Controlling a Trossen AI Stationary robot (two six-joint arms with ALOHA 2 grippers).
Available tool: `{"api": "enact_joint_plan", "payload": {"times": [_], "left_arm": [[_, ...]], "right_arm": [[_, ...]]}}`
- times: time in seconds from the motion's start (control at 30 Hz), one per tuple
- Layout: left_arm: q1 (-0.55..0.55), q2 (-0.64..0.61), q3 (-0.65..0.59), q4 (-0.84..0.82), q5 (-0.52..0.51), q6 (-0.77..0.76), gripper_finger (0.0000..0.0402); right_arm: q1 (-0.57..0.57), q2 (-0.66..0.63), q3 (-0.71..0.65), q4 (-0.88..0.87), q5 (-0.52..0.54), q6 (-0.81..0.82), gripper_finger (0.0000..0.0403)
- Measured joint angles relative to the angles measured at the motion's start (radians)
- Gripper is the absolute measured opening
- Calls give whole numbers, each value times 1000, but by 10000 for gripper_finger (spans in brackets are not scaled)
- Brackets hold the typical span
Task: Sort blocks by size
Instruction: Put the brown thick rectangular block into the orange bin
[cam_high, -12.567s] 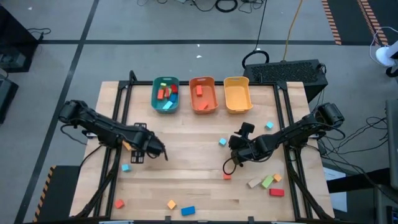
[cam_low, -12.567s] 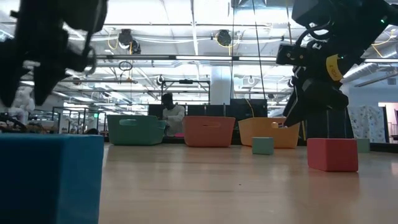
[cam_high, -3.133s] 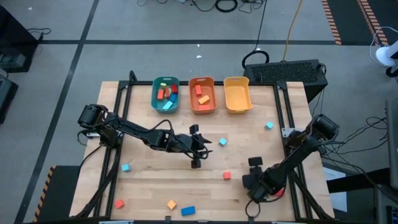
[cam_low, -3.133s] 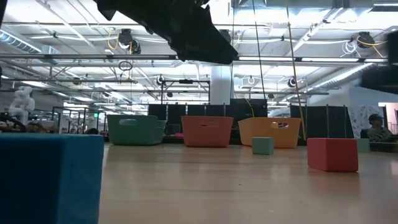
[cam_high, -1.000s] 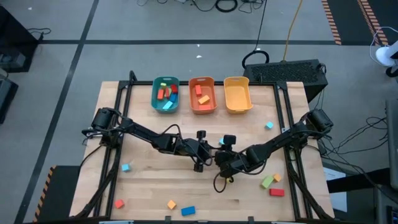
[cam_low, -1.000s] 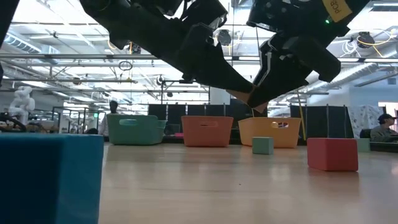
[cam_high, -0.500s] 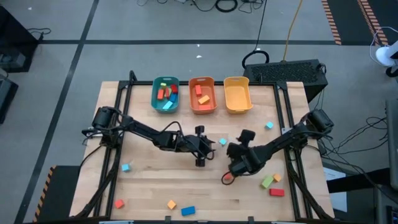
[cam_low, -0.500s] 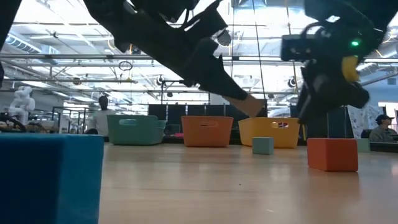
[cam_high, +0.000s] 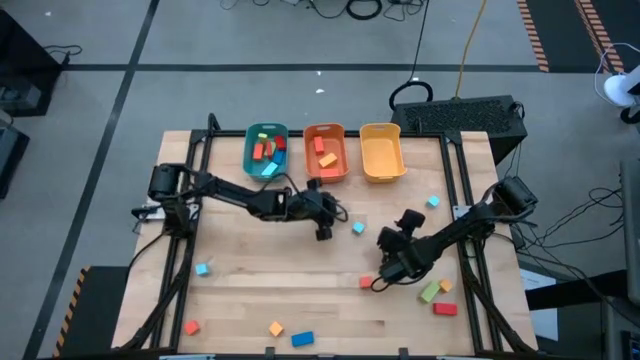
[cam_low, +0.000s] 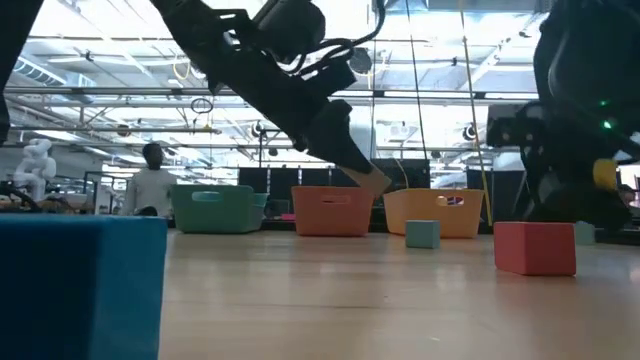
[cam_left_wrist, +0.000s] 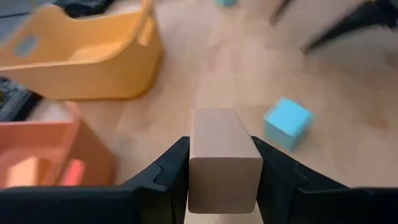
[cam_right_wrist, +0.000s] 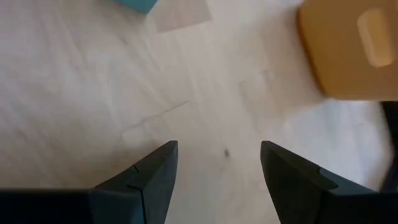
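My left gripper (cam_high: 326, 216) hangs over the table's middle, just in front of the orange bin (cam_high: 325, 152), shut on a tan wooden bar (cam_left_wrist: 222, 155). The bar's end (cam_low: 376, 182) shows below the arm in the low view. My right gripper (cam_right_wrist: 217, 168) stands open over bare wood toward the right, beside a red cube (cam_high: 366, 283) that rests on the table. A light-blue cube (cam_high: 358, 229) lies between the two grippers. The teal bin (cam_high: 266, 152) and the orange bin hold several blocks. My left gripper pinches the tan bar's two long sides (cam_left_wrist: 194, 163) between its two fingers. The fingers slant down, and the bar lies along them, its free end (cam_left_wrist: 219, 121) sticking out past the fingertips. The bar is lifted clear of the table.
The yellow bin (cam_high: 381, 152) stands right of the orange one at the far edge. Loose blocks lie at the right (cam_high: 432, 291), far right (cam_high: 432, 201) and along the near edge (cam_high: 302, 339), one large blue block (cam_low: 80, 285) close to the low camera. A person (cam_low: 150, 185) stands beyond the table.
My left gripper has carried the tan bar toward the table's far edge and the bins, still clear of the table. My right gripper has drawn away from the left gripper toward the table's right edge and has sunk closer to the table beside the red cube.
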Motion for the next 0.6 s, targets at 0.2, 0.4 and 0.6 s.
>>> {"api": "enact_joint_plan", "payload": {"times": [0.2,0.4,0.6], "left_arm": [[93,-62,0,-52,5,29,137],[214,-100,0,-54,52,48,137],[321,-96,0,-53,124,24,137]], "right_arm": [[0,0,-41,80,-19,3,215],[0,0,-43,127,-15,2,215],[0,0,-43,137,-15,-6,215]]}}
